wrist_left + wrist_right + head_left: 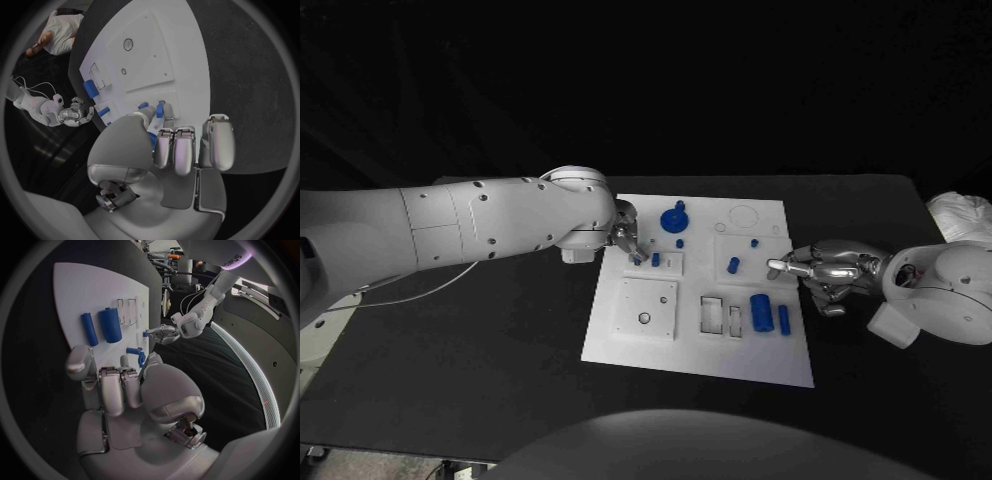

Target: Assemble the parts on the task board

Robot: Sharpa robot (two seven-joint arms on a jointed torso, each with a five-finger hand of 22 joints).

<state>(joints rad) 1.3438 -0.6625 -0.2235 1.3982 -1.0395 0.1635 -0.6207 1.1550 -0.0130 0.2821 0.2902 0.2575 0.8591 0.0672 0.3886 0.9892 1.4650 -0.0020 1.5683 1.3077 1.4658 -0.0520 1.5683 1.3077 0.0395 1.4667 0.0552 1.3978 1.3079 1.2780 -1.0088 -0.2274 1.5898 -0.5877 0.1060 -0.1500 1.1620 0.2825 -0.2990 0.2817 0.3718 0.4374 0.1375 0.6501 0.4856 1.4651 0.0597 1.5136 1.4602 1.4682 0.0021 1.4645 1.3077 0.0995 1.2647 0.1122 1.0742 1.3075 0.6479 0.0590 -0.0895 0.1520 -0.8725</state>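
My left hand [626, 241] pinches a small blue peg [655, 259], upright, over the board's [632, 345] far-left block; my right hand [819, 272] waits curled, empty, by the board's right edge

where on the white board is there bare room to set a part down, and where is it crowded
Bare: the near strip of the task board, below the square plate and the blue cylinder. Crowded: the far left corner, where the left hand works beside the blue knob; the right edge, by the right hand.
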